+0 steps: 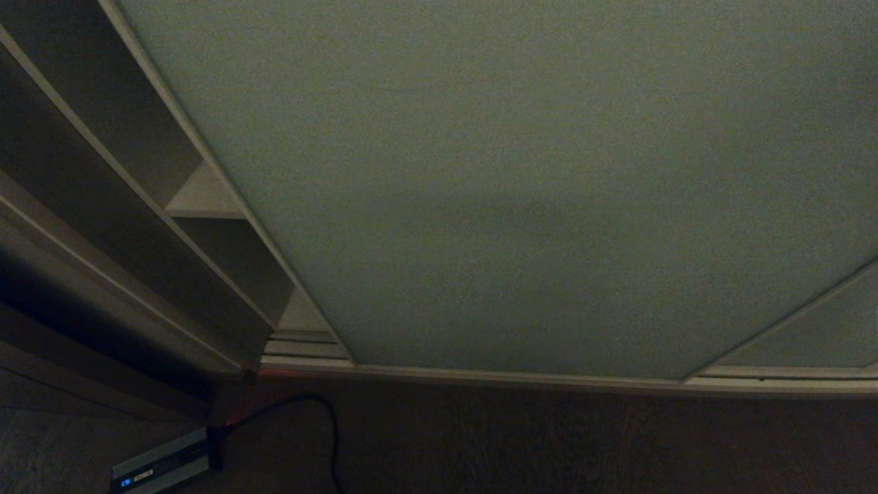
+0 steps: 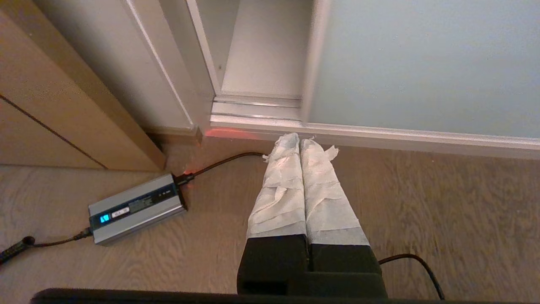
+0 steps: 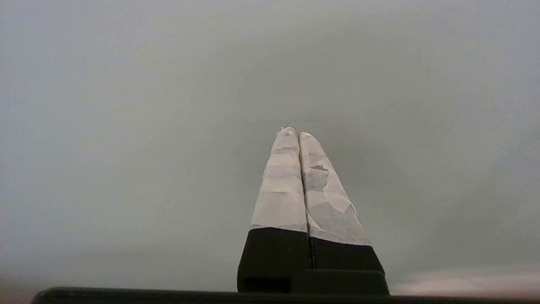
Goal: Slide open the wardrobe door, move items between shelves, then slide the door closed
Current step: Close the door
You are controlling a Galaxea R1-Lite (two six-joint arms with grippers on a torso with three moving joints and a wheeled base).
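**Facing a nearly shut wardrobe, right arm raised to the panel**

Working entry, one door: the sliding wardrobe door [image 1: 521,206] fills most of the head view, pale grey-green, with a narrow gap at its left edge where the shelves [image 1: 206,199] show as off-white boards.

Right gripper [image 3: 293,131]: fingers clenched together, holding nothing, tips pointed at the plain panel. Contact cannot be confirmed.

Left gripper [image 2: 299,139]: fingers likewise pressed together, empty, hanging low over the wooden floor [image 2: 443,202] near the ribbed floor track [image 2: 257,107].

Handling advice, as a judgement: press or hook at the door's framed left edge, not mid-panel, and push along the track, keeping the force level so the panel does not bind.

Also present: grey box [image 2: 137,209] with black cable [image 2: 223,162] on the floor.

Not visible: the plush toys; both arms in the head view; the door's upper part and far edge.
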